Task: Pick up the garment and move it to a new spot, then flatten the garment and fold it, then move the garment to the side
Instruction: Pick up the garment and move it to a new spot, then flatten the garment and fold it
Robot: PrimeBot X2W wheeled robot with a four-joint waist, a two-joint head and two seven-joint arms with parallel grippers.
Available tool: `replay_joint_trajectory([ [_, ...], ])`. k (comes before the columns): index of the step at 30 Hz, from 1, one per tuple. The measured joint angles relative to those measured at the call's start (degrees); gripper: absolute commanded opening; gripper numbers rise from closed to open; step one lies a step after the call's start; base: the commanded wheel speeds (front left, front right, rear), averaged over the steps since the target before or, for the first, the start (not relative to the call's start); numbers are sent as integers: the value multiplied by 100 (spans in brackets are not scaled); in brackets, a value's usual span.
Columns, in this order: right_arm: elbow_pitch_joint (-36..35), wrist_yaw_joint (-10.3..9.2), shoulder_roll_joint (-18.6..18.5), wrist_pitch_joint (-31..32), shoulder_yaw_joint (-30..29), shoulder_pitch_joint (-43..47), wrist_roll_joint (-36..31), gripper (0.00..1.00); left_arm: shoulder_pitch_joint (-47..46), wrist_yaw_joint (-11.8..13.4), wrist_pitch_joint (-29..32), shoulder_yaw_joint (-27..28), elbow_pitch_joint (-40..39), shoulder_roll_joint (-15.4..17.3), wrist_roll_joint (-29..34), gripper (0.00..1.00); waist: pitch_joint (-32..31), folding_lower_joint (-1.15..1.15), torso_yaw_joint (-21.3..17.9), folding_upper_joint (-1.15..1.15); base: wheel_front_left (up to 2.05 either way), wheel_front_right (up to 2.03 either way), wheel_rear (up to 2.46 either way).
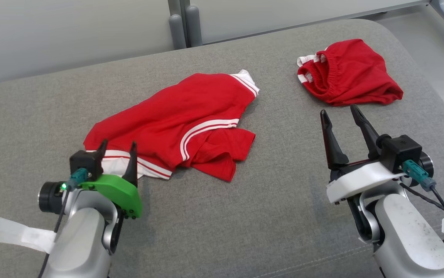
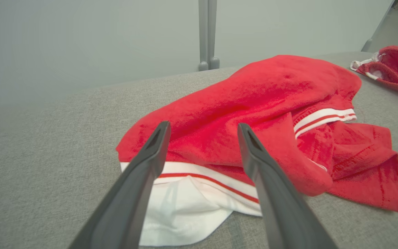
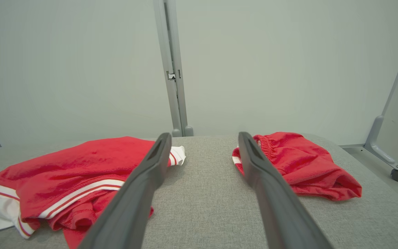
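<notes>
Head view: garment [image 1: 175,119] crumpled mid-bench [image 1: 245,216], soft red knit, white stripes. My left tool [image 1: 118,143] spread, bench's near left, at hem; right tool [image 1: 339,109] spread, empty, bench's right.
Left wrist view: white hem [image 2: 188,204] limp, layered; best I pinch low, catch both layers.
Right wrist view: red shorts [image 3: 299,162] bench's far right.

The red garment [image 1: 175,123] has white striped trim. It lies crumpled and unfolded near the centre of the grey fabric surface [image 1: 245,216], with its long axis from 8 o'clock to 2 o'clock in the head view. The white-banded hem, showing white lining, is at the 8 o'clock end. A striped cuff is at the 2 o'clock end. The second red garment [image 1: 351,73], with an elastic waistband, lies bunched at 2 o'clock, well apart.
</notes>
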Motion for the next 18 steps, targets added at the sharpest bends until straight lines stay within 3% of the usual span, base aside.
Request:
replay_joint_trajectory([
  [10,7,1,21,0,-3,3,0,100,558,-252,0,-631,-178,-276,153,100,-102,0,-5,0,0,0,0],
  [18,5,93,92,0,111,1,-7,100,715,-214,0,-788,99,-272,255,100,-45,0,-181,0,0,0,0],
])
